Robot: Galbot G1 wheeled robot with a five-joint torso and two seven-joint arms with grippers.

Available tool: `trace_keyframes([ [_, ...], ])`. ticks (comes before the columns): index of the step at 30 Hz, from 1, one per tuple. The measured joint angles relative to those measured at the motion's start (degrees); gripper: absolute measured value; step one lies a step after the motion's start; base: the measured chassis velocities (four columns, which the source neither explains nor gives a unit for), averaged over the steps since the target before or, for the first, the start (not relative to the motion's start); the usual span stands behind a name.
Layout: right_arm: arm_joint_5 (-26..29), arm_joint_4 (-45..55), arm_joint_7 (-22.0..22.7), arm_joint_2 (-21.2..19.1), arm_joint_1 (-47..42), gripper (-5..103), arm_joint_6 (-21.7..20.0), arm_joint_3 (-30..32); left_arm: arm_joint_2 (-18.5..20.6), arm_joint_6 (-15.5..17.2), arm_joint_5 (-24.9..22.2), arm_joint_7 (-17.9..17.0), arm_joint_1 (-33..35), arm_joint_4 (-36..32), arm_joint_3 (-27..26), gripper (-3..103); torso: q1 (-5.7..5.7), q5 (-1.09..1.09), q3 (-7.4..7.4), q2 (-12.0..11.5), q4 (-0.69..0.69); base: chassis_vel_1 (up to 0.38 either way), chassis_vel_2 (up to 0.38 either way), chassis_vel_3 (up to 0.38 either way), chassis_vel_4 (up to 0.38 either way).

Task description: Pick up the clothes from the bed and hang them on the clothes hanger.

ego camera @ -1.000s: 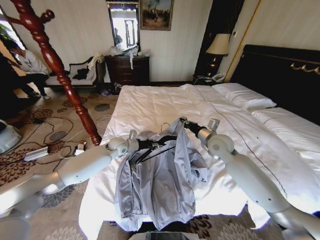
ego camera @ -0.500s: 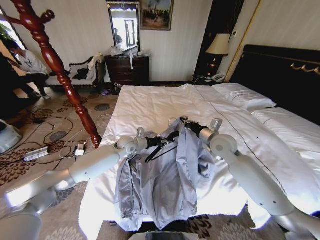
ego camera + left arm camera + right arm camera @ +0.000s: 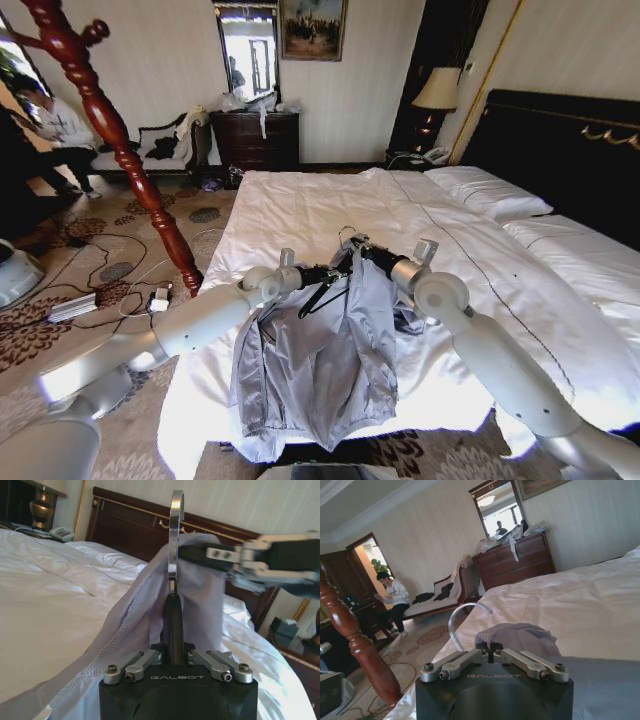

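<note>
Bed [image 3: 320, 205]: white duvet spanning the head view, black headboard at 2 o'clock. Clothes [image 3: 330, 360]: grey jacket lifted at centre, lower part draped over the bed's near edge toward 6 o'clock. Clothes hanger [image 3: 325, 285]: black, silver hook uppermost, inside the jacket's collar. Left tool [image 3: 335, 272]: clenched on the hanger's neck. Right tool [image 3: 358, 247]: pinching the collar fabric at 1 o'clock of the left tool.
</note>
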Motion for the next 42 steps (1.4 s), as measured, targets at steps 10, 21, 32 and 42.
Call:
trace_keyframes([
  [10, 2.01, 3.99, -0.64, -1.37, -5.96, 23, -0.65, 3.19, -0.44, -0.44, -1.19, -0.03, 0.07, 1.49, -0.93, 15, 0.00, 0.01, 0.00, 0.00, -0.01, 0.000, 0.000, 0.000, 0.000],
  [21, 4.43, 10.16, -4.32, -3.82, -11.55, 60, -2.83, 4.88, -0.15, -0.92, -0.32, 0.21, 0.96, 4.09, -3.03, 15, 0.00, 0.00, 0.00, 0.00, -0.01, 0.000, 0.000, 0.000, 0.000],
  [32, -6.86, 11.19, -7.47, -4.94, -13.63, 99, -3.72, 4.91, 1.36, -1.06, -0.10, -0.19, 2.03, 2.39, -3.80, 15, 0.00, 0.01, 0.00, 0.00, 0.00, 0.000, 0.000, 0.000, 0.000],
  [42, -13.93, 5.66, -3.90, -3.87, -11.65, 100, 0.64, 7.10, 7.06, -1.62, -1.26, 0.97, 4.68, -2.98, -6.54, 15, 0.00, 0.00, 0.00, 0.00, 0.04, 0.000, 0.000, 0.000, 0.000],
])
